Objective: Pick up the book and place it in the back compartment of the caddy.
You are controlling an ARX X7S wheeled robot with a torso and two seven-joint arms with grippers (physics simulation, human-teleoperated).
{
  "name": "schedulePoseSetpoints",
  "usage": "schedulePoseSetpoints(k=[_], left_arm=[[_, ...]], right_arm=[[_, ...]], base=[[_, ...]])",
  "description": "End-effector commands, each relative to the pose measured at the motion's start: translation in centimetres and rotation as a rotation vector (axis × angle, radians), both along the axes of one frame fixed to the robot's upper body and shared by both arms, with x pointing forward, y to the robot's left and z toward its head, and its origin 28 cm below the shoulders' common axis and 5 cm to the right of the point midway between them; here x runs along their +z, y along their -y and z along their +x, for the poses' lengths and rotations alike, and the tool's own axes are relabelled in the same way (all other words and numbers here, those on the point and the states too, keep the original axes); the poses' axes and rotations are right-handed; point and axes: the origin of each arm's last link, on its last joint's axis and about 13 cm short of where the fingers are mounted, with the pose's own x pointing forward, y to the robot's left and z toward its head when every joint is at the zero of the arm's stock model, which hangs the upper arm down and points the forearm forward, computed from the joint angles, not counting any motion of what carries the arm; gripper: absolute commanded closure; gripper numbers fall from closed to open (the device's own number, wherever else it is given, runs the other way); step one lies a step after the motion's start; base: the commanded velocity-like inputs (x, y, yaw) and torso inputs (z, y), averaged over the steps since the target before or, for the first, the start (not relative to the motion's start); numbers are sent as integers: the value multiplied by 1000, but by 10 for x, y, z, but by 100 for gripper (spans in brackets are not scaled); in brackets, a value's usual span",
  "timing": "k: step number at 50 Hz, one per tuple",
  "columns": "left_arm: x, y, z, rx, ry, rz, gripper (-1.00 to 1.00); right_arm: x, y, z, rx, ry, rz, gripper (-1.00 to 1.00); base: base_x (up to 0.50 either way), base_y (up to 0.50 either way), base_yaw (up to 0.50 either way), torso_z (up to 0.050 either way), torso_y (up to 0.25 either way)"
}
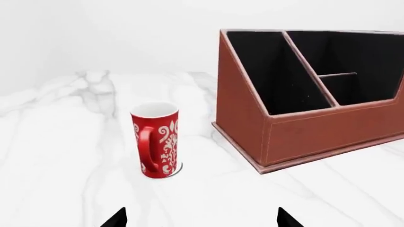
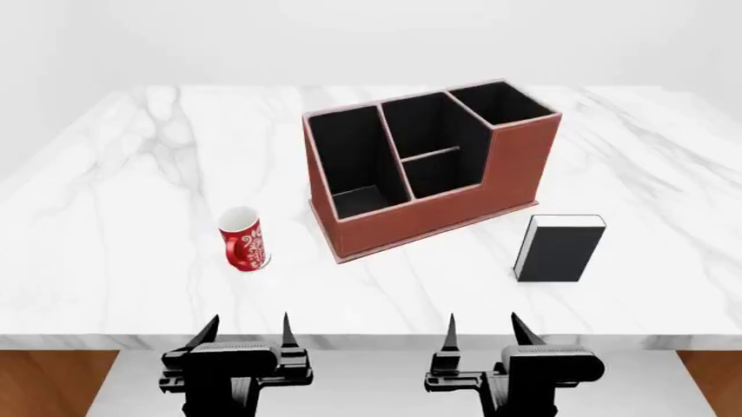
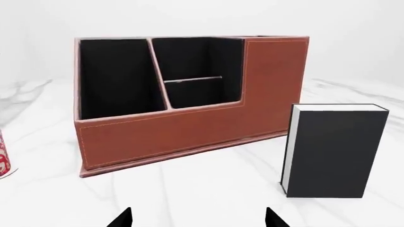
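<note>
Nothing grasped yet: both pincers, left (image 2: 246, 334) and right (image 2: 482, 333), hang wide and empty at the desk (image 2: 104, 217) edge. The book (image 2: 560, 248) stands ahead of the right pincer, beside the caddy (image 2: 427, 174); next, reach forward and grip it

Red mug (image 1: 156, 139) w/ white pattern stands upright on white marble table (image 1: 57, 156), left of caddy (image 1: 303, 127), apart from it. Caddy's black-lined sections open-topped; low cross divider (image 1: 336, 74) visible inside. Left gripper (image 1: 200, 218): only two dark fingertips show, spread apart, holding nothing.
</note>
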Motion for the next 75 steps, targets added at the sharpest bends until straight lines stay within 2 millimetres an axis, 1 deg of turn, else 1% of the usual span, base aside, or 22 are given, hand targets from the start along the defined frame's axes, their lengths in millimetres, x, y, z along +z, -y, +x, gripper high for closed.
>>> schedulePoseSetpoints(k=[1, 5, 8, 11, 12, 13, 15, 16, 17, 18, 21, 22, 23, 24, 25, 28, 32, 34, 36, 42, 48, 75], left_arm=[[0, 1, -1, -14, 15, 16, -100], [4, 1, -2, -16, 28, 11, -100], [17, 2, -5, -17, 87, 7, -100], [39, 1, -12, -3, 195, 36, -100], [46, 0, -14, 5, 224, 22, -100], [57, 0, -19, 2, 277, 12, -100], [74, -1, -25, 18, 384, 39, -100], [84, -1, -31, 20, 446, 56, -100], [84, -1, -31, 20, 446, 56, -100], [101, -2, -40, 34, 537, 36, -100], [117, -5, -49, 56, 610, 32, -100], [119, -6, -50, 63, 622, 35, -100], [127, -7, -56, 79, 664, 35, -100], [130, -8, -58, 82, 674, 32, -100], [136, -8, -63, 81, 708, 27, -100], [142, -7, -68, 83, 742, 36, -100], [145, -7, -72, 77, 763, 28, -100], [146, -7, -73, 76, 769, 26, -100], [146, -7, -73, 75, 774, 25, -100], [144, -6, -73, 68, 767, 17, -100], [144, -6, -73, 64, 763, 17, -100], [140, -4, -71, 47, 748, 20, -100]], right_arm=[[1, 0, 0, 1, 3, -1, -100], [4, 2, 0, -9, 14, 0, -100], [18, 9, -1, -50, 80, 10, -100], [45, 25, -5, -127, 212, 65, -100], [52, 29, -7, -145, 261, 93, -100], [66, 36, -12, -170, 357, 117, -100], [86, 47, -21, -219, 497, 155, -100], [100, 54, -29, -246, 566, 170, -100], [100, 55, -29, -246, 566, 170, -100], [121, 64, -43, -287, 706, 156, -100], [139, 69, -58, -310, 841, 106, -100], [142, 69, -60, -309, 868, 95, -100], [150, 69, -68, -315, 949, 61, -100], [151, 69, -70, -317, 971, 57, -100], [157, 70, -76, -318, 1024, 59, -100], [164, 70, -83, -321, 1093, 53, -100], [170, 71, -90, -335, 1171, 47, -100], [172, 72, -95, -362, 1228, 11, -100], [174, 73, -99, -394, 1273, 13, -100], [179, 69, -102, -351, 1282, 13, -100], [179, 64, -100, -309, 1264, -13, -100], [178, 61, -98, -267, 1238, -18, -100]], base=[[0, 0, 0, 0, 0], [0, 0, 0, 0, 0], [0, 0, 0, 0, 0], [0, 0, 0, 0, 0], [0, 0, 0, 0, 0], [0, 0, 0, 0, 0], [0, 0, 0, 0, 0], [0, 0, 0, 0, 0], [0, 0, 0, 0, 0], [0, 0, 0, 0, 0], [0, 0, 0, 0, 0], [0, 0, 0, 0, 0], [0, 0, 0, 0, 0], [0, 0, 0, 0, 0], [0, 0, 0, 0, 0], [0, 0, 0, 0, 0], [0, 0, 0, 0, 0], [0, 0, 0, 0, 0], [0, 0, 0, 0, 0], [50, 0, 0, 0, 0], [500, 0, 0, 0, 0], [500, 0, 0, 0, 0]])
